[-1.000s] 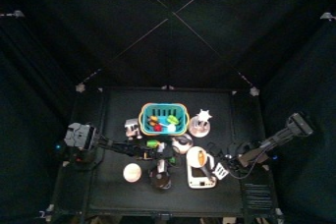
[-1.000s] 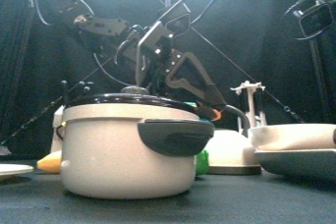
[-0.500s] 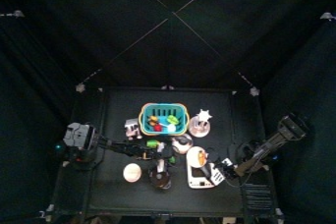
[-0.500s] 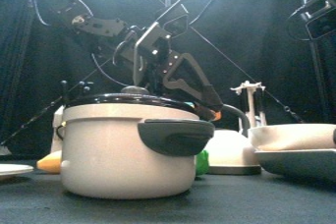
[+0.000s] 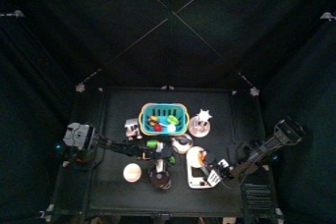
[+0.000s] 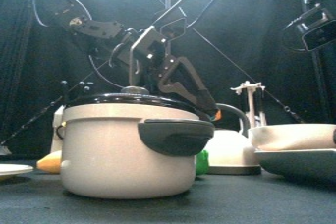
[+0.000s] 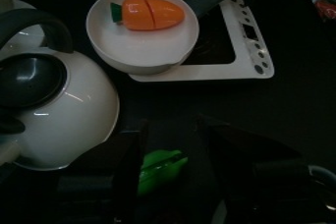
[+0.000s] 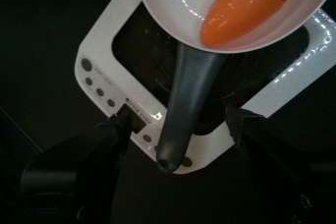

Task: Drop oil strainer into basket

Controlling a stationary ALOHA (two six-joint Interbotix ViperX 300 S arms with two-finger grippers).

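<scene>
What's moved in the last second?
The right arm has swung lower. The right gripper straddles the frying pan's grey handle with its jaws open, gripping nothing. The left arm, basket and pot stayed put.

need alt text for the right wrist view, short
The right claw, jaws open, hangs around the dark handle of a white frying pan holding an orange carrot piece. Under them a white scale-like tray lies on the black table.
</scene>
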